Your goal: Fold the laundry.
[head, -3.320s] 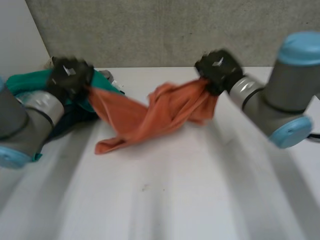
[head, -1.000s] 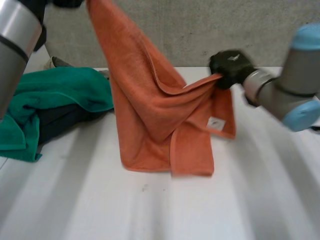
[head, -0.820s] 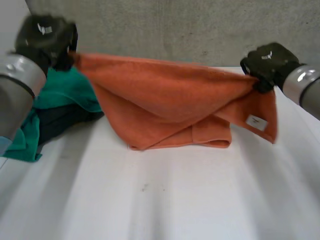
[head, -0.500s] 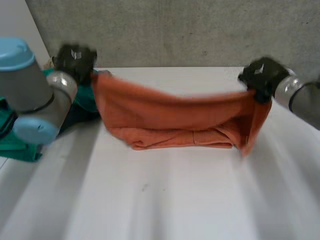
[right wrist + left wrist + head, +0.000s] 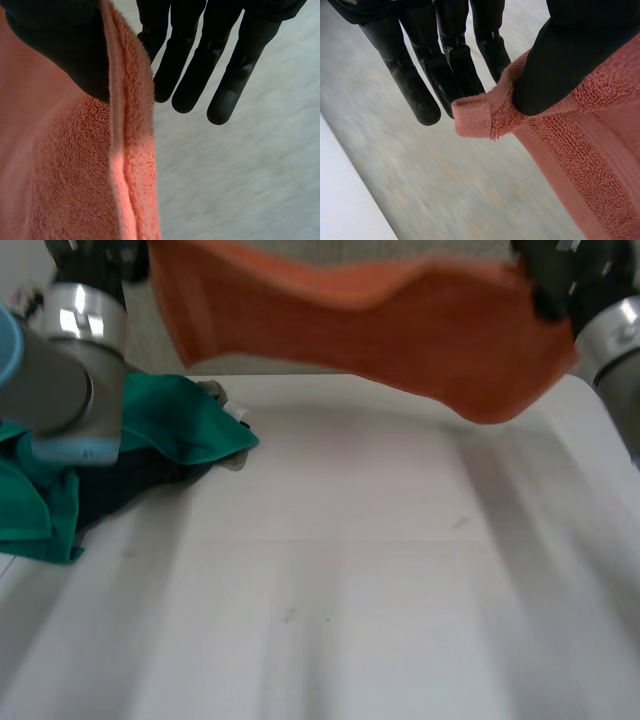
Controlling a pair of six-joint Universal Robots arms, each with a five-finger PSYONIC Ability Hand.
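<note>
The orange towel (image 5: 400, 330) hangs high over the far side of the counter (image 5: 350, 590). The left robot hand (image 5: 570, 55) pinches one top corner, and the right robot hand (image 5: 60, 45) pinches the other. Each pinch holds only a little bit, so a corner may slip and the towel may drop.

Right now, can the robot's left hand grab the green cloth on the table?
Probably not yet. The left hand is busy pinching a corner of the orange towel, held high above the table, with the green cloth lying down below.
</note>
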